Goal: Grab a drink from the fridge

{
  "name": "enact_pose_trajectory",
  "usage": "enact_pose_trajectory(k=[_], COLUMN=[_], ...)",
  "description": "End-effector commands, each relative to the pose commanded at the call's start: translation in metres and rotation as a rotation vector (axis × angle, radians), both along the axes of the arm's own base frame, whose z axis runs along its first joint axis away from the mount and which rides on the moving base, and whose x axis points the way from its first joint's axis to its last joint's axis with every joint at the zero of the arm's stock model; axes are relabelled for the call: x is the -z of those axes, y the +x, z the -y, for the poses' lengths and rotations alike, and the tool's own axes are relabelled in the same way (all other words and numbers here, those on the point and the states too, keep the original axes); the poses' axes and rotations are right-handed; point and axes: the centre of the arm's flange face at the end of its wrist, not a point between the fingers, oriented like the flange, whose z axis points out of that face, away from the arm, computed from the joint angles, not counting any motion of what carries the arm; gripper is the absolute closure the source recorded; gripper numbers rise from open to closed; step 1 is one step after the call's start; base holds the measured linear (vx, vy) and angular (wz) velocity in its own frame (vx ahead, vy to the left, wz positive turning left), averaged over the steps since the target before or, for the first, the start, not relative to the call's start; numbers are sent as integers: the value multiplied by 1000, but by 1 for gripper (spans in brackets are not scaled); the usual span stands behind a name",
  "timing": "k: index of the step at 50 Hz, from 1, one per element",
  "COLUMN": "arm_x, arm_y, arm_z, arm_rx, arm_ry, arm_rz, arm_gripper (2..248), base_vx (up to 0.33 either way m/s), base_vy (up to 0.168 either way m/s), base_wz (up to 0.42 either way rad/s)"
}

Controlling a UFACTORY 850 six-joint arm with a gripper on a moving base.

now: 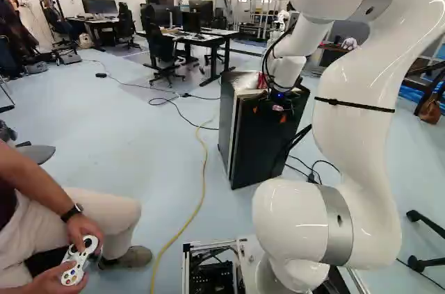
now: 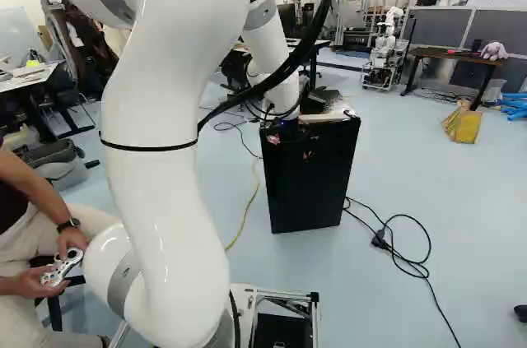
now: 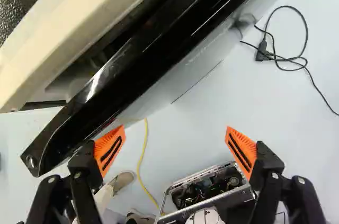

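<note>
One fridge (image 1: 227,113) stands on the floor ahead of the arm (image 1: 361,120), and the claw (image 1: 269,114) is at the upper part of its black door (image 2: 309,192). The right base view shows the door nearly face on. Only the wrist view shows clearly that the door is ajar: a dark gap (image 3: 122,33) runs between it and the cream edge (image 3: 69,30) of the fridge, with something pale just inside, too obscured to identify. Where the drink is cannot be told from any view.

Claw condition, per the wrist view: open, its two orange pads (image 3: 109,151) well apart, nothing gripped. One finger is close by the door's edge; whether it touches cannot be confirmed. Floor and part of the base (image 3: 206,195) show between the fingers.

A yellow cable (image 1: 203,169) lies on the floor left of the fridge. Looped black cable (image 2: 406,257) lies to its right, most fully shown in the right base view. That view also shows, far off, another robot (image 2: 385,48) and, nearer on the right, a yellow object (image 2: 464,126) on the floor.
</note>
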Motion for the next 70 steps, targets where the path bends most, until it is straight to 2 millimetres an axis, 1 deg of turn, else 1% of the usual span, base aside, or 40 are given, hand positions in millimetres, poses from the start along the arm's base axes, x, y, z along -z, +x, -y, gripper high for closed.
enact_pose_trajectory(k=[29, 43, 55, 70], arm_x=[1, 1, 1, 0], arm_y=[28, 38, 37, 18], arm_z=[-19, -26, -27, -29], arm_rx=[-48, -64, -64, -58], arm_ry=[-5, -6, -6, -2], arm_rz=[16, 22, 21, 7], arm_gripper=[3, 3, 3, 3], base_vx=[0, 0, 0, 0], base_vy=[0, 0, 0, 0], base_wz=[0, 0, 0, 0])
